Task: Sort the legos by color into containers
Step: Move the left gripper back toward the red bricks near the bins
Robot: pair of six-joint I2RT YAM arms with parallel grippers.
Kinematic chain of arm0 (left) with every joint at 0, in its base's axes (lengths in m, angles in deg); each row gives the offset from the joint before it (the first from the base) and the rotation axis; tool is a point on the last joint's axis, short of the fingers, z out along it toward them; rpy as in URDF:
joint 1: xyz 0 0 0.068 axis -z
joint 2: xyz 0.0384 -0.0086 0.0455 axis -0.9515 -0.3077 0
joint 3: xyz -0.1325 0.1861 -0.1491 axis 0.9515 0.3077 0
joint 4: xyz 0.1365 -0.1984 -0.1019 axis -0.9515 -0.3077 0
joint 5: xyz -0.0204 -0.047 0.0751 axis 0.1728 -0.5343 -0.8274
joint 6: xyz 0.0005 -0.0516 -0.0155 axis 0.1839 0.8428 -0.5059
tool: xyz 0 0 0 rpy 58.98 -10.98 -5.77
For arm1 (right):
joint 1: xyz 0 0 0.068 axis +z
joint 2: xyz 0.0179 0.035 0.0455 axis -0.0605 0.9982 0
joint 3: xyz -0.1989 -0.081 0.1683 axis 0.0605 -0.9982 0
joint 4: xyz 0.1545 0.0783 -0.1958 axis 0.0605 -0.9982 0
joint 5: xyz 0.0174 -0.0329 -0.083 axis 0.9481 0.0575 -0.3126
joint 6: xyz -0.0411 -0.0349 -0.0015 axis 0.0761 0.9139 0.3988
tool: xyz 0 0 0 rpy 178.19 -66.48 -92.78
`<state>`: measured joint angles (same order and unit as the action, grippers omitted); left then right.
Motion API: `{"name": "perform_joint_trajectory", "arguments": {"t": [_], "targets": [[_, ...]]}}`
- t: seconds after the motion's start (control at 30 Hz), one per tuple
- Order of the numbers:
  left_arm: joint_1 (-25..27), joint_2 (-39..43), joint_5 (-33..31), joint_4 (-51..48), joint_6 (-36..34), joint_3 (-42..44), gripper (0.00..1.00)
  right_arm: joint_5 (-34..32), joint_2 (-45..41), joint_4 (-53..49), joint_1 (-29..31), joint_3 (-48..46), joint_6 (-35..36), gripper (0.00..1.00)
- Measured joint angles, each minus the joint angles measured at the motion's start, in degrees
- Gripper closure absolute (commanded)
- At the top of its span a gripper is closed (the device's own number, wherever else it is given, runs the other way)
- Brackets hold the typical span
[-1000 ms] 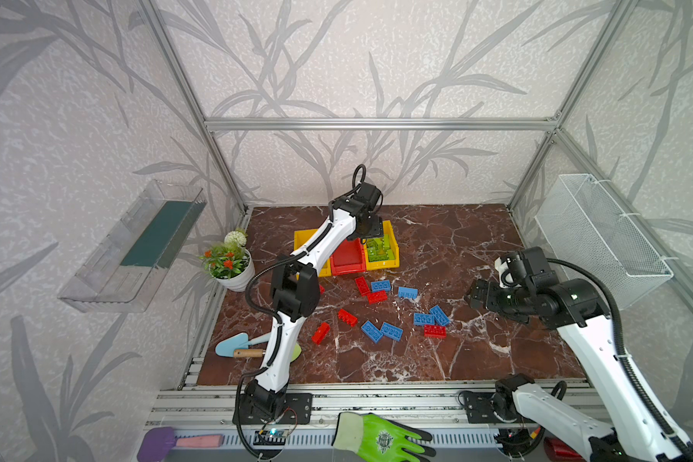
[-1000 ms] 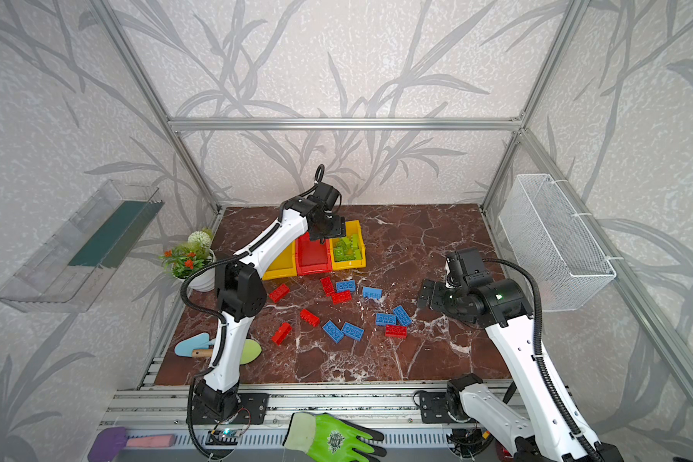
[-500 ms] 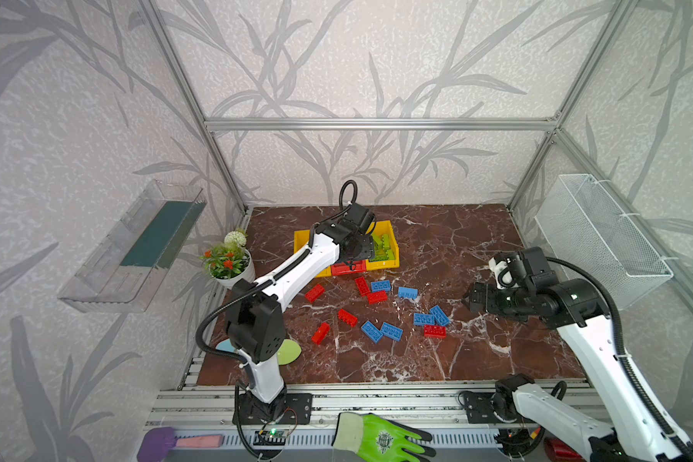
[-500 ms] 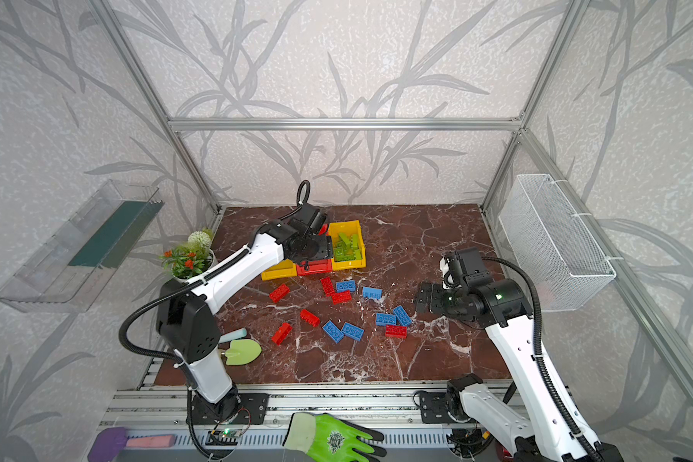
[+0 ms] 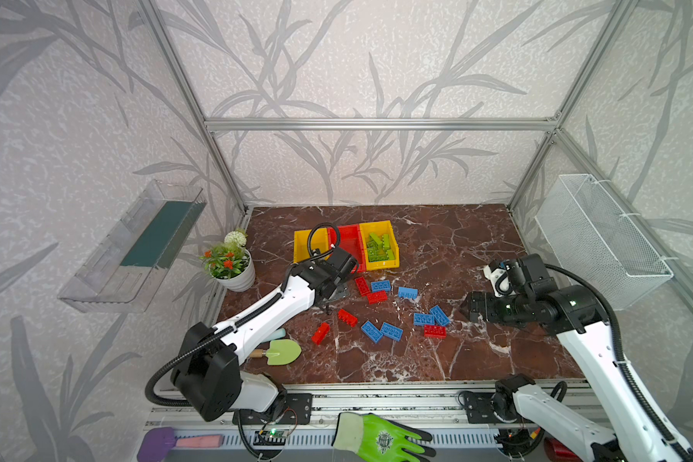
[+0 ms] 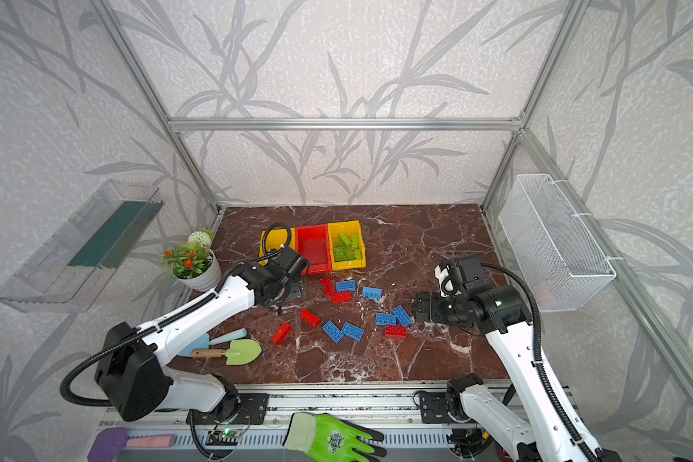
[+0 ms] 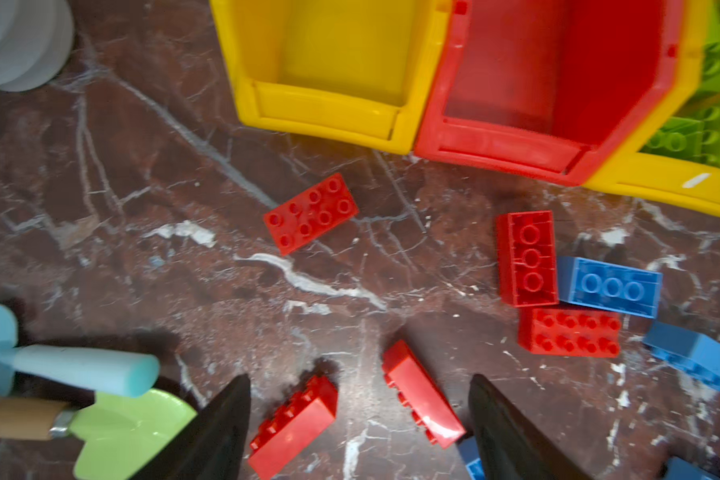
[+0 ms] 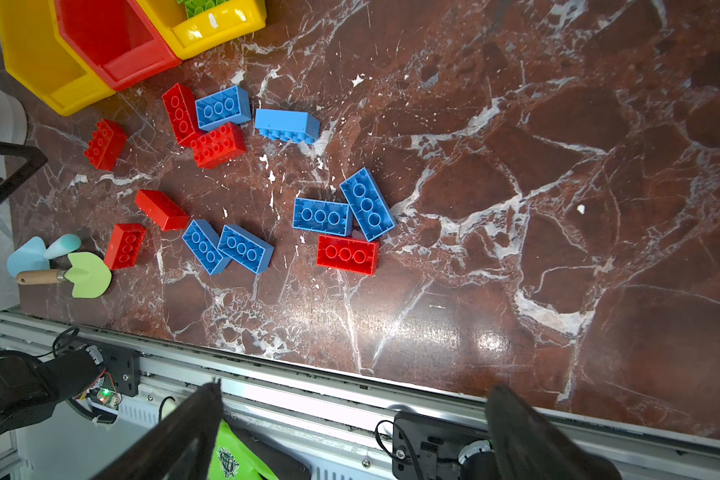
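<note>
While the empty, wide-open left hand [image 7: 359, 378] hovers above a red studded plastic brick [image 7: 422, 392] near the red open-top plastic bin [image 7: 504, 145], a descent and grip should follow.

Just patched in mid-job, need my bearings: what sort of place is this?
Probably a robot test cell: an aluminium frame with wallpapered panels boxes in the marble-look tabletop, and the left arm and right arm mount on a rail at its front.

White-shelled arms [image 5: 285, 314], black joints, ribbed black cables; left tool [image 7: 358, 376] black, wedge-shaped
</note>
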<state>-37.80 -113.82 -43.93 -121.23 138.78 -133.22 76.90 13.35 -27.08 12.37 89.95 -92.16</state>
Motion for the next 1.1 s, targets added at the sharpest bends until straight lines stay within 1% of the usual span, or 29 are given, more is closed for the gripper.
{"name": "perform_joint_trajectory", "arguments": {"t": [0.17, 0.27, 0.37, 0.5, 0.57, 0.73, 1.1], "targets": [[-3.3, 2.1, -2.3, -0.2, 0.0, 4.1, 0.13, 0.7, -0.6, 0.0, 0.1, -0.1, 0.0, 0.01], [-5.1, 2.0, -2.5, -0.1, -0.2, 4.6, 0.13, 0.8, -0.6, 0.0, 0.1, -0.1, 0.0, 0.01], [-5.6, 1.7, -2.3, 0.6, -0.2, 4.6, 0.13, 0.8, -0.6, 0.0, 0.1, -0.1, -0.1, 0.01], [-5.7, -0.8, -1.5, 1.8, 0.4, 4.4, 0.12, 0.8, -0.5, 0.0, 0.1, -0.1, -0.1, 0.01], [-5.9, -2.7, -0.9, 2.7, 1.0, 4.1, 0.10, 0.8, -0.2, 0.0, 0.1, -0.1, -0.2, 0.01], [-6.4, -6.1, 0.4, 4.3, 2.2, 4.0, 0.10, 0.8, 1.2, 0.2, 0.1, -0.1, -0.3, 0.01], [-10.0, -11.1, 4.2, 8.7, 2.9, 2.9, 0.10, 0.8, 5.5, 1.8, 0.1, 1.6, -0.3, 0.01]]}}
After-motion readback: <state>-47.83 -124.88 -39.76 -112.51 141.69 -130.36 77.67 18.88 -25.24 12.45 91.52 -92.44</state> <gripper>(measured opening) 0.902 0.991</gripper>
